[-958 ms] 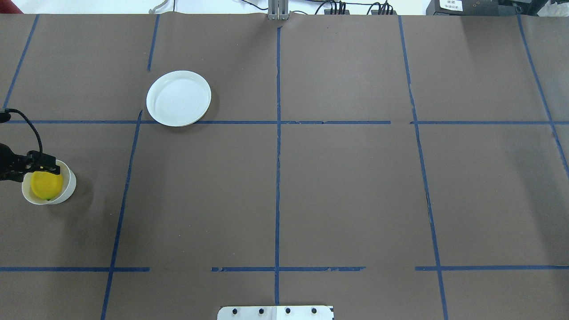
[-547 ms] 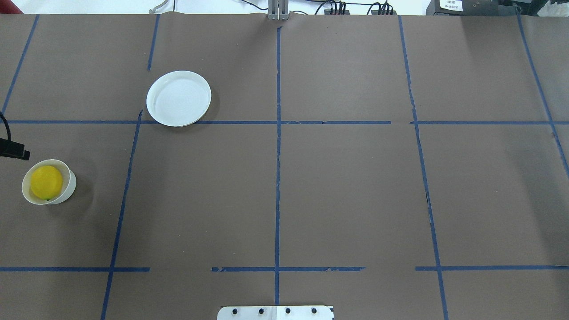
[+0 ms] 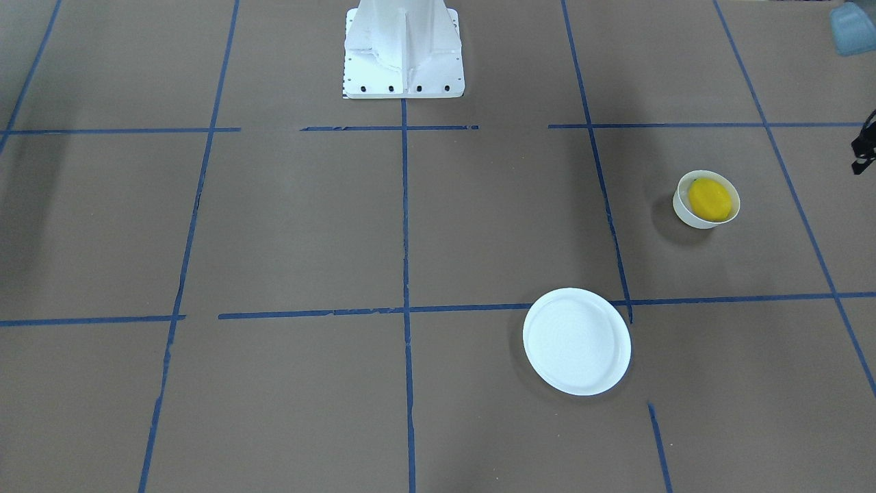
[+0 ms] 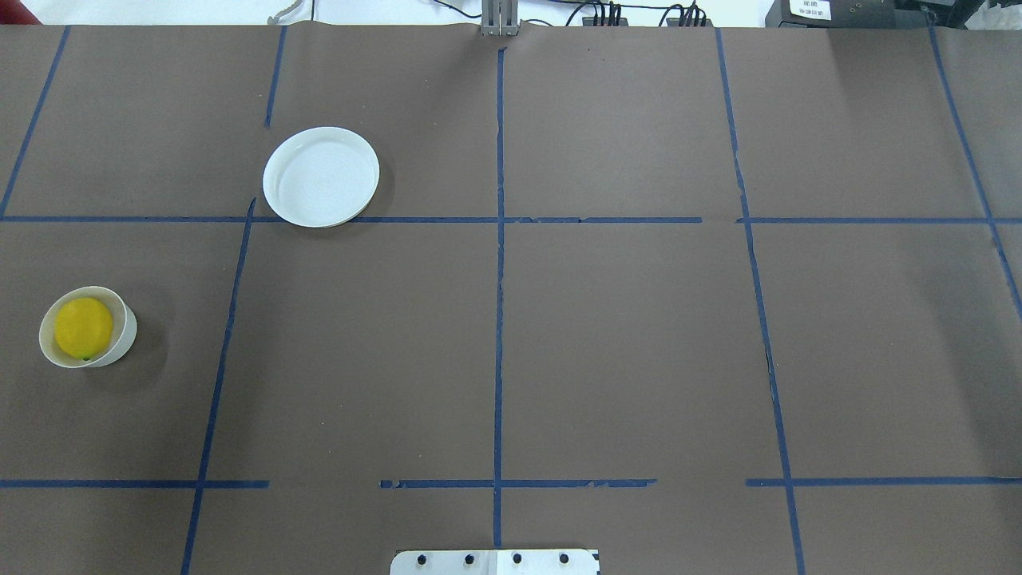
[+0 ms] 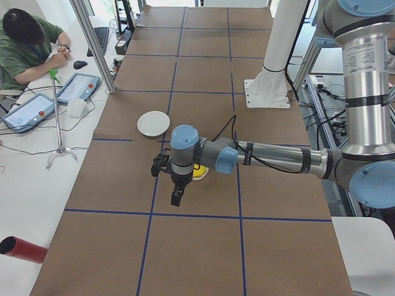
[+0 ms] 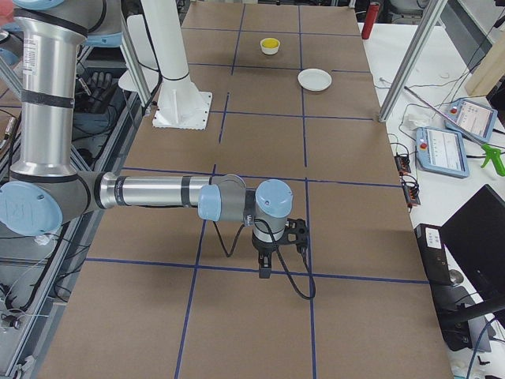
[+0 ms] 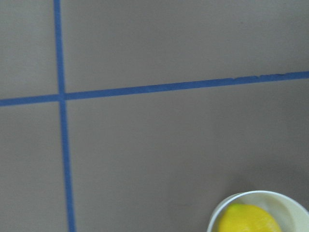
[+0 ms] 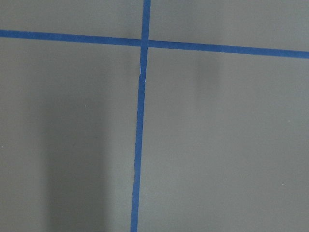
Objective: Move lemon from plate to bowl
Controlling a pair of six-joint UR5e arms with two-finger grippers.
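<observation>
Small, bright yellow, glossy oval lemon (image 4: 83,327) is lying inside the small, deep, round white bowl (image 4: 128,339). It is filling most of the bowl's opening. Its skin is reading smooth and evenly yellow, with a small greenish spot showing at one end in the overhead view. The white rim is showing all round the fruit.

Left hand (image 5: 177,198) is hanging fingers-down over the brown paper-covered desk (image 4: 623,343), with nothing in it. From the left side view the bowl is sitting just behind this hand's wrist. Part of the bowl is hidden by the wrist, and only a slice of yellow is showing there. The left wrist camera is catching the bowl and lemon at the lower right corner of its picture. So the bowl is lying near the hand and off to one side, apart from the fingers. The fingers are standing wide open.

Flat, round white plate (image 4: 321,177) with a low raised rim is sitting bare, farther from the left hand than the bowl and well apart from it.

Right hand (image 6: 264,271) is hanging fingers-down at the opposite end of the desk, well apart from the bowl, plate and lemon. It is showing only in the right side view, with its fingers wide open. Its wrist camera is showing only brown paper and blue tape lines (image 4: 499,319).
</observation>
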